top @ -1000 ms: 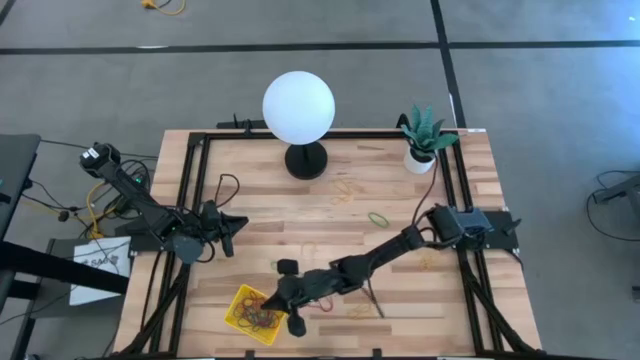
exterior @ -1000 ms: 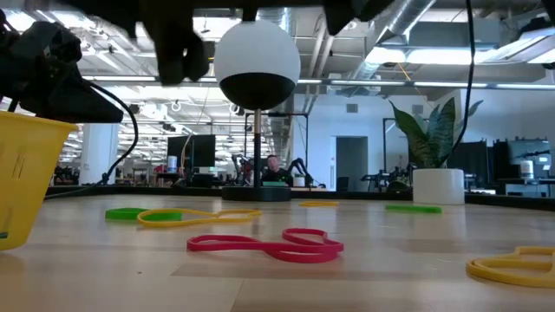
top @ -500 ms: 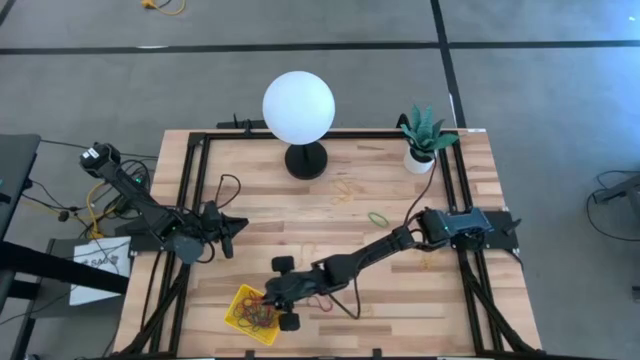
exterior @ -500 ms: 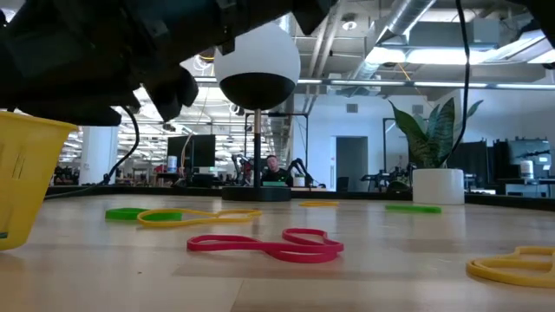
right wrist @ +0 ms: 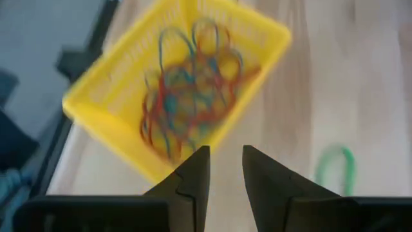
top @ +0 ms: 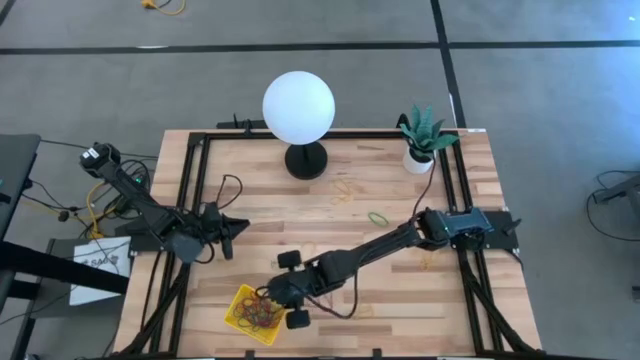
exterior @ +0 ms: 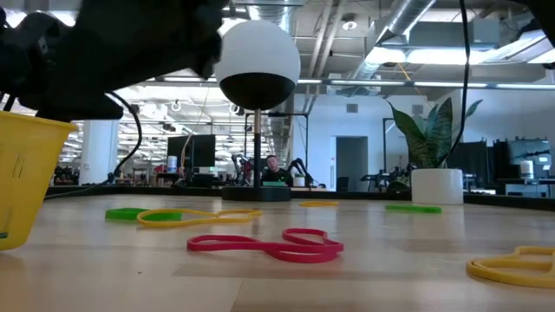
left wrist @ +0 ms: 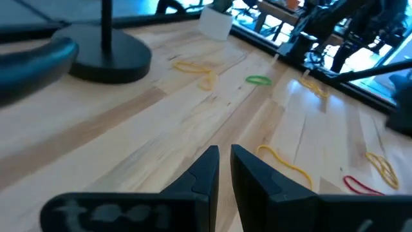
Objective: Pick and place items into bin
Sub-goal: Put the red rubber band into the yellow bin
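1. Yellow plastic catches the eye first: the bin (top: 253, 313) sits near the front edge of the desk (top: 340, 215), left of centre, with a tangle of red, green and grey bands (top: 258, 312) heaped inside. The right wrist view looks down into it (right wrist: 177, 96), though the picture is smeared and single loops cannot be told apart there.

2. Right gripper (top: 281, 302) hovers at the bin's right edge, arm stretched across from the right side of the desk. Its fingers (right wrist: 193, 177) stand a little apart with nothing showing between them — released, empty.

3. Green band (right wrist: 336, 167) lies on the wood just beside the bin in the right wrist view; its near end is hidden by the gripper.

4. Loose bands are scattered over the desk: a red twisted loop (exterior: 269, 245) up front in the low view, a yellow one (exterior: 195, 216) touching a green one (exterior: 130, 213) behind it, and a yellow band (exterior: 513, 265) cut off at the right. The bin (exterior: 26, 178) is only partly in that view, with dark arm bulk above hiding its far side.

5. Left gripper (top: 228, 232) waits at the left side of the desk, well apart from the bin. Its fingers (left wrist: 203, 174) are nearly together, a thin gap between, grasping nothing.

6. Globe lamp (top: 298, 108) and potted plant (top: 424, 138) stand along the back edge.
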Motion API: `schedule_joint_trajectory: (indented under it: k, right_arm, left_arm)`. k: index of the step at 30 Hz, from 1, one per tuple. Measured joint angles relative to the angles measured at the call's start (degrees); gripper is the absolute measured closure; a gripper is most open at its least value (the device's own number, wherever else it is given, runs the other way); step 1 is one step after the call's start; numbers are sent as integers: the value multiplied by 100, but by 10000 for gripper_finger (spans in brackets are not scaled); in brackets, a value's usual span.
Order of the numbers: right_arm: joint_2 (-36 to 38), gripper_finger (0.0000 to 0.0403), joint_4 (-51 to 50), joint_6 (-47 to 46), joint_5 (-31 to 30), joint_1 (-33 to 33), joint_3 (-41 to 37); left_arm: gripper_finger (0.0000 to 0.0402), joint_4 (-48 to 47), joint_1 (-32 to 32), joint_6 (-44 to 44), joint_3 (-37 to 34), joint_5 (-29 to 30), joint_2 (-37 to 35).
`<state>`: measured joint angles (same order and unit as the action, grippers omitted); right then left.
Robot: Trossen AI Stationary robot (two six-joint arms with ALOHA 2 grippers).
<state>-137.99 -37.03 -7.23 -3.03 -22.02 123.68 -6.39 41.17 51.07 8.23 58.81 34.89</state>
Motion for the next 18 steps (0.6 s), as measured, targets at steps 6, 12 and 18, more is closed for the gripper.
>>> schedule_joint_trajectory:
  k: [6, 12, 18]
  right_arm:
    - [93, 316, -2399, 108, -482, -9, 1141]
    - [1349, 317, -3725, -502, -2186, -93, 254]
    - [2648, 321, -2740, -1419, -2878, -502, -2134]
  left_arm:
    - [374, 483, -2, -950, 0, 203, -1]
    - [374, 663, -4, -1093, 2, 565, -4]
    - [374, 791, -27, -1095, 61, 657, -5]
